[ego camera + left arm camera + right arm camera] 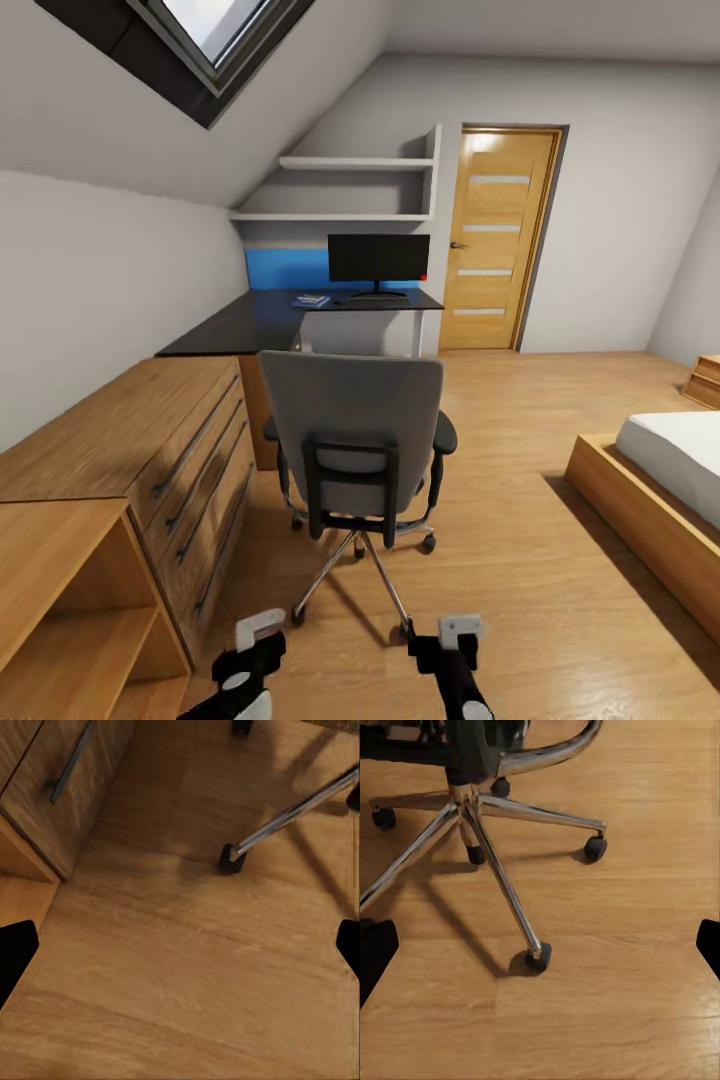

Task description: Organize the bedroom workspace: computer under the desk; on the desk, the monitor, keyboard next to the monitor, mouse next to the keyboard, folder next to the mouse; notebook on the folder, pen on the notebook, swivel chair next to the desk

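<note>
The grey swivel chair [352, 430] stands in the middle of the floor with its back to me, a short way from the black desk [255, 320]. The monitor [378, 258] stands on the desk's far part before the blue back panel. Left of its stand lies a flat blue folder [312, 299]. The computer, keyboard, mouse, notebook and pen are hidden or too small to tell. My left gripper [258, 640] [180, 945] and right gripper [460, 635] [540, 945] hang open and empty over the floor behind the chair's metal base [472, 810].
A light-wood drawer unit [150, 440] and an open shelf unit [70, 600] line the left wall. A bed [660, 480] stands at the right. A wooden door [497, 240] is beyond the desk. Bare floor [520, 400] runs between chair and bed.
</note>
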Robot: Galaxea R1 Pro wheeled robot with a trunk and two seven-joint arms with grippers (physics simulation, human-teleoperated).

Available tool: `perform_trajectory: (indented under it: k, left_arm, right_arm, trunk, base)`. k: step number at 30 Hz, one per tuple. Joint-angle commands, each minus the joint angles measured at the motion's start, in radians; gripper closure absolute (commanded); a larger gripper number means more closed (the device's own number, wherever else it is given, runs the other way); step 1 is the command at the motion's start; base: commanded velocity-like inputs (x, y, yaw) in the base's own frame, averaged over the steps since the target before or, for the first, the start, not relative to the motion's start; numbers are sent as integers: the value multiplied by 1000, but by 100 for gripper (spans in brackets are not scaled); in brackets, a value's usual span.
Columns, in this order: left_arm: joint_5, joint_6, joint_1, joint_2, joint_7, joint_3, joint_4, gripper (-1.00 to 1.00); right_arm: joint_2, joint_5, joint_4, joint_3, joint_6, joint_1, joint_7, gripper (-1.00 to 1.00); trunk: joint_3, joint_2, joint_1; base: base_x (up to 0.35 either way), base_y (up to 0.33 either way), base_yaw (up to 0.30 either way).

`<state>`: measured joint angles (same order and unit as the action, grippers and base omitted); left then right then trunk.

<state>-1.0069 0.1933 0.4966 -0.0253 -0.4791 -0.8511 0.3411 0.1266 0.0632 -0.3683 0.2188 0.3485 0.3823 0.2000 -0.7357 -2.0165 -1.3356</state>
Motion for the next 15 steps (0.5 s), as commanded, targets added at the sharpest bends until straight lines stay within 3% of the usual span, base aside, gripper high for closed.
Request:
perform_trajectory:
  k: [1, 2, 4, 5, 9, 15]
  left_arm:
    - [-11, -13, 14, -3, -4, 1, 6, -100]
    - [-8, -139, 104, -50, 0, 46, 21, -100]
    - [-7, -166, 132, -60, 1, 52, 22, -100]
    - [-9, -213, 173, -68, 3, 57, 22, -100]
    - [-9, -237, 193, -79, 22, 60, 22, -100]
    - [-10, -186, 199, -84, 66, 64, 13, -100]
  right_arm:
    - [2, 23, 1, 8, -22, 19, 6, -100]
    - [11, 175, 0, 8, -149, 132, 5, -100]
    - [12, 214, 2, 8, -193, 175, 4, -100]
    - [13, 246, 2, 8, -283, 231, 3, -100]
    - [15, 258, 2, 9, -341, 270, 1, -100]
    - [28, 260, 4, 16, -356, 284, -7, -100]
  trunk:
    - [-4, -8, -4]
    - [-7, -15, -8]
    - [-14, -29, -15]
    - [-17, -36, -19]
    - [-29, -64, -34]
    - [-48, -106, -57]
  base:
    - [0, 0, 0]
    - [0, 0, 0]
    - [0, 0, 0]
    - [0, 0, 0]
    - [0, 0, 0]
    - [0, 0, 0]
